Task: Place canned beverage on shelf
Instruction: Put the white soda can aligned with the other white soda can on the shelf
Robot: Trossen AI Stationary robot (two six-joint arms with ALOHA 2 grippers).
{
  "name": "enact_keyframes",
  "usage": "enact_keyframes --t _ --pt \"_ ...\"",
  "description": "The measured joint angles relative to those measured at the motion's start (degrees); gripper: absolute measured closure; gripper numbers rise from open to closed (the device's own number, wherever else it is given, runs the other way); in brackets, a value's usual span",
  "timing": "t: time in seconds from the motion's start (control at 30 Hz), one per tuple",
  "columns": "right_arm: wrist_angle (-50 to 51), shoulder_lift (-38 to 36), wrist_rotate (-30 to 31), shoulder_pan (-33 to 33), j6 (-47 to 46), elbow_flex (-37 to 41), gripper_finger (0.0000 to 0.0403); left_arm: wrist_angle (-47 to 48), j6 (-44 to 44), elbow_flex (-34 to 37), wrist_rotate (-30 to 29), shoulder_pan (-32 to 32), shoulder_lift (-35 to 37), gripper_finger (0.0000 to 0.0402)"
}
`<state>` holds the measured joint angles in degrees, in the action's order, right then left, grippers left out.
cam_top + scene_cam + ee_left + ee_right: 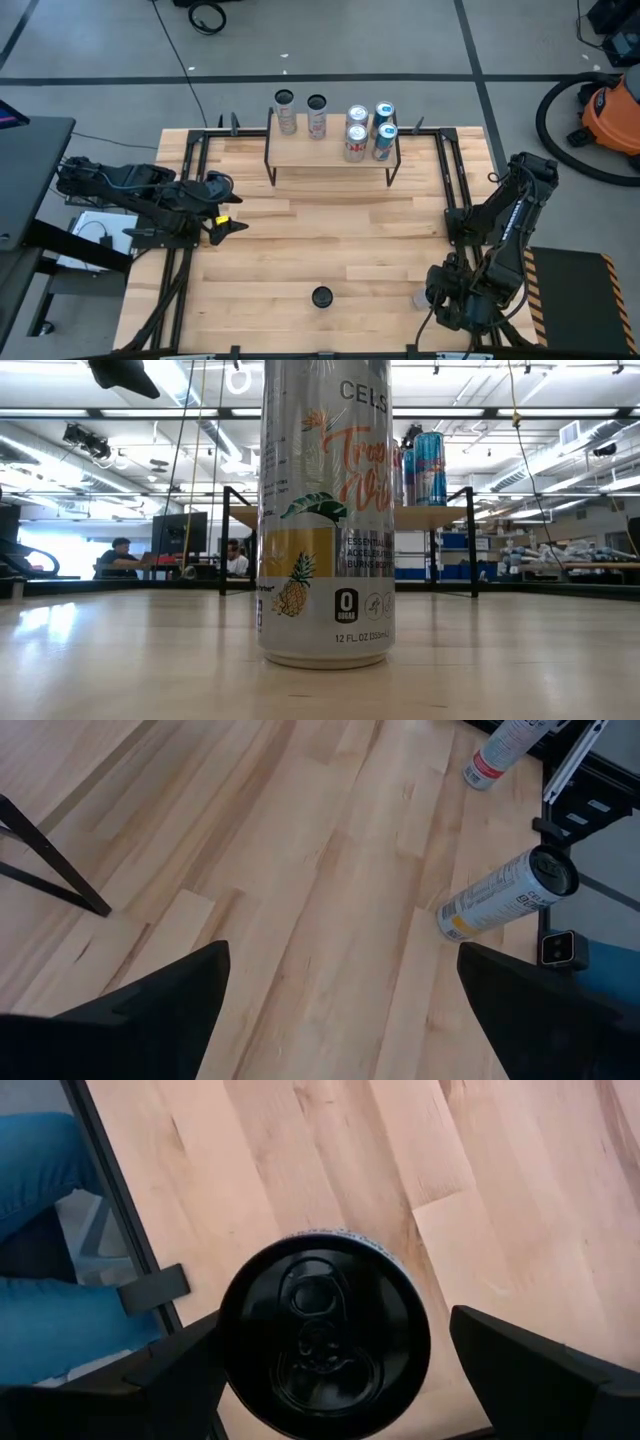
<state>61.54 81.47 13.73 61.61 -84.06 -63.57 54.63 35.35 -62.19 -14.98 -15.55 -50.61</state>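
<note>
A silver can (325, 510) marked "0 SUGAR" and "12 FL. OZ", pineapple-printed, is seen upright; the right gripper (325, 1370) is spread around another black-topped can (323, 1335), the left gripper (222, 207) wide open, empty.

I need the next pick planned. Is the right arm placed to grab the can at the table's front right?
Probably yes: the right gripper hangs open directly over that can, a finger on each side, its black top between them.

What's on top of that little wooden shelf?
Six upright cans stand on the shelf: two black-topped ones at one end, four silver-topped ones at the other. The tabletop beneath it is hidden.
</note>
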Motion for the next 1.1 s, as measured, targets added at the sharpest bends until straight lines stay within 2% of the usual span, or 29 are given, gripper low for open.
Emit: enact_keyframes --t 0.2,0.43,0.77,1.1 --pt "-0.13 0.0 -1.7 -1.41 -0.15 0.0 0.0047 0.0 -0.02 0.0 0.0 0.0 0.0 0.0008" --pt "-0.04 -0.04 -2.69 -3.25 -0.1 -0.07 0.0138 0.0 -0.02 0.0 0.0 0.0 0.0 0.0008" --pt "-2.15 -0.07 -3.61 -7.6 -2.06 -0.07 0.0138 0.01 -0.03 0.0 0.0 0.0 0.0 0.0008" --pt "-6.78 0.02 -7.08 -18.65 11.2 -0.07 0.0138 0.02 0.0 0.0 0.0 -0.02 0.0 0.0008"
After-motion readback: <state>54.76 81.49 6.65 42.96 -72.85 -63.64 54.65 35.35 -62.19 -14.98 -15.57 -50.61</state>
